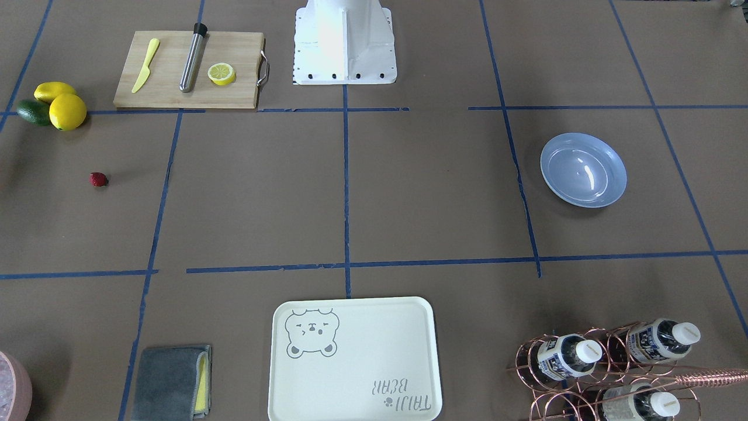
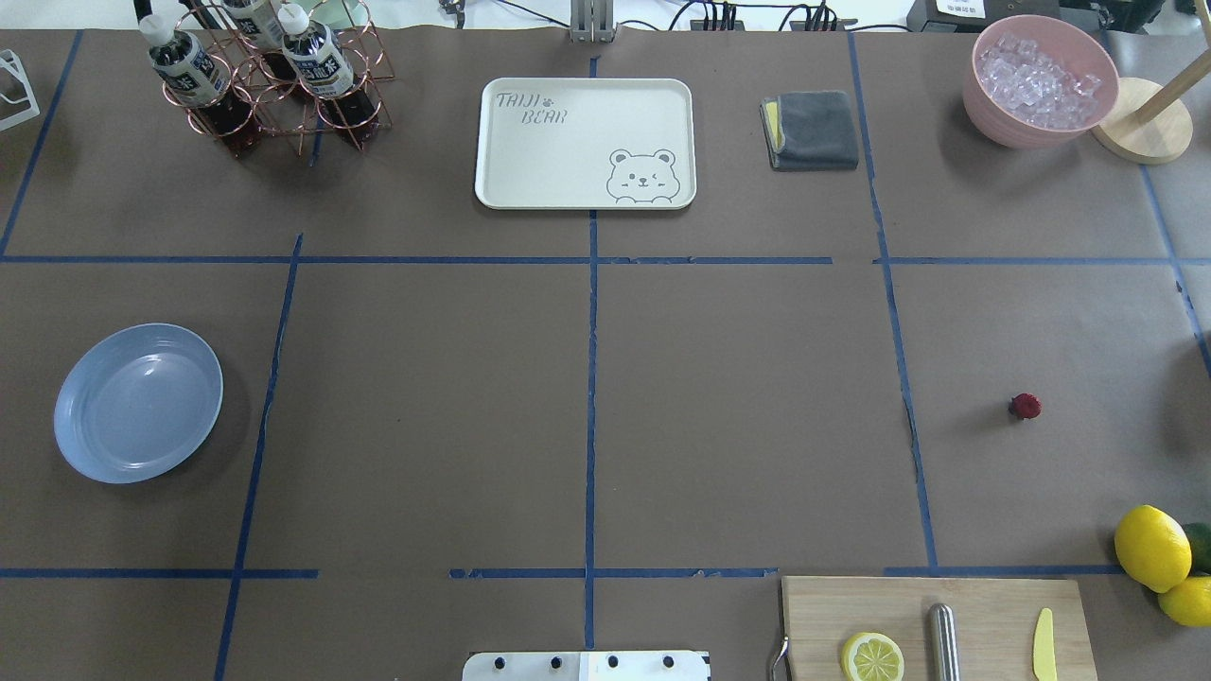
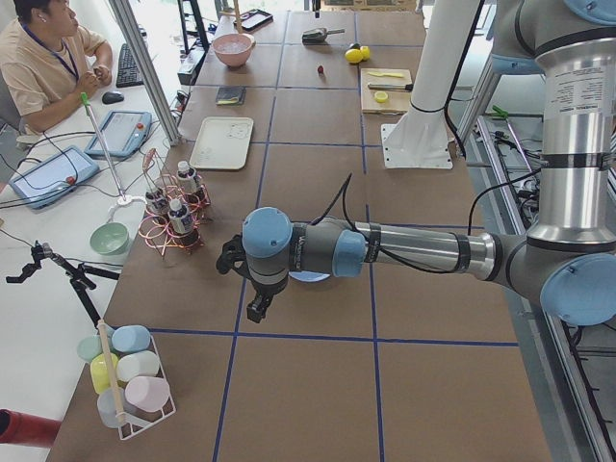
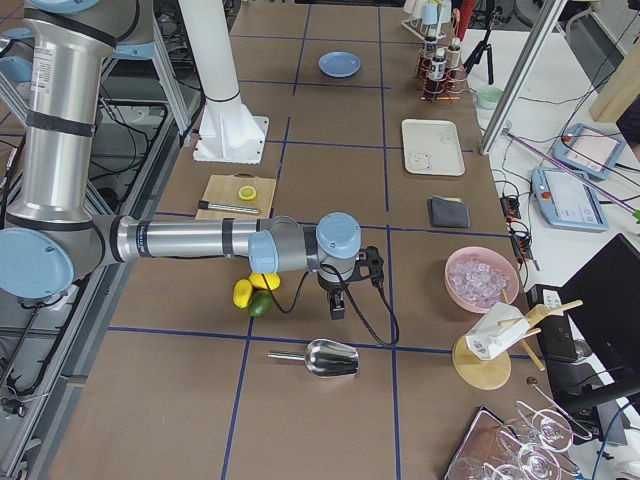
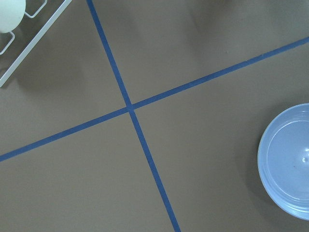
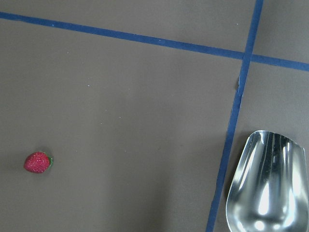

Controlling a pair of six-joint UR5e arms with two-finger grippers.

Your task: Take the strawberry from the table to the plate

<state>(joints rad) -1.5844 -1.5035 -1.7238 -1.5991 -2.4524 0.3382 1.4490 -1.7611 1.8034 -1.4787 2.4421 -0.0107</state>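
Neither wrist camera catches any fingers, and both grippers show up in the end-of-table views alone. So for the left gripper (image 3: 254,306) and the right gripper (image 4: 338,306) alike, I cannot tell whether the jaws stand apart or together.

The strawberry (image 6: 37,162) is on the table (image 1: 409,193), low and off to one side in the right wrist view, not under the jaws, with nothing touching it. From the right-end camera I can't pick it out at all. It lies on its side with its long axis across the wrist view. Its green cap points toward the steel scoop (image 6: 268,188) (itself cut off by the frame's bottom edge) and its tip points away.

Over to the plate (image 5: 289,164). The left wrist view slices it at the frame edge, and from the left end it is only a pale-blue sliver behind the wrist. It sits close beside the left jaws, well apart from the right jaws and the berry, showing bare glaze and reflections.

Off beyond the right jaws, a pink bowl (image 2: 989,113) holds ice cubes. A copper rack (image 2: 284,112) holds bottles.
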